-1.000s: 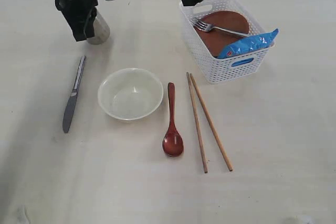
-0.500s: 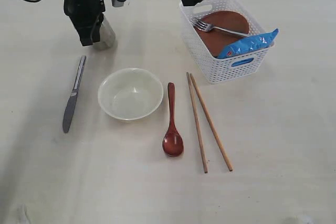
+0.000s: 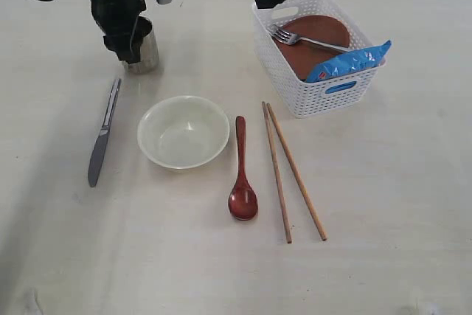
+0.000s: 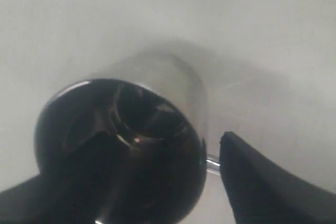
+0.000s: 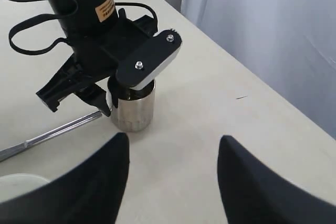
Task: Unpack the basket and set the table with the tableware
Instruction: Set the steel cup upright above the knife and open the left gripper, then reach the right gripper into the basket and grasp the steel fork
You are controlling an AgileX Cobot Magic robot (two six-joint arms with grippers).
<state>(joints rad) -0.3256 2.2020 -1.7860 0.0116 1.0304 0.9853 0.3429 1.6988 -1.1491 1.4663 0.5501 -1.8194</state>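
The steel cup point(image 3: 146, 57) stands upright on the table point(image 3: 383, 204) at the far left. My left gripper point(image 3: 131, 40) straddles its rim, open: in the left wrist view a sliver of table shows between the cup point(image 4: 157, 87) and one finger point(image 4: 257, 187). The knife point(image 3: 103, 134), white bowl point(image 3: 183, 132), wooden spoon point(image 3: 242, 175) and two chopsticks point(image 3: 291, 171) lie in a row. The white basket point(image 3: 324, 94) holds the brown plate point(image 3: 310, 46) and fork point(image 3: 302, 38). My right gripper point(image 5: 173, 182) hangs open and empty by the basket's far end, facing the cup point(image 5: 134, 108).
A blue crisp packet point(image 3: 346, 64) leans in the basket's near right corner over the plate. The left arm point(image 5: 84, 30) stands over the cup, with the knife handle point(image 5: 52, 132) just beside it. Bare tabletop runs along the front and the right.
The left gripper moved the cup a little right and down. The cup went from tilted and lifted to upright on the table. The right arm has not moved.
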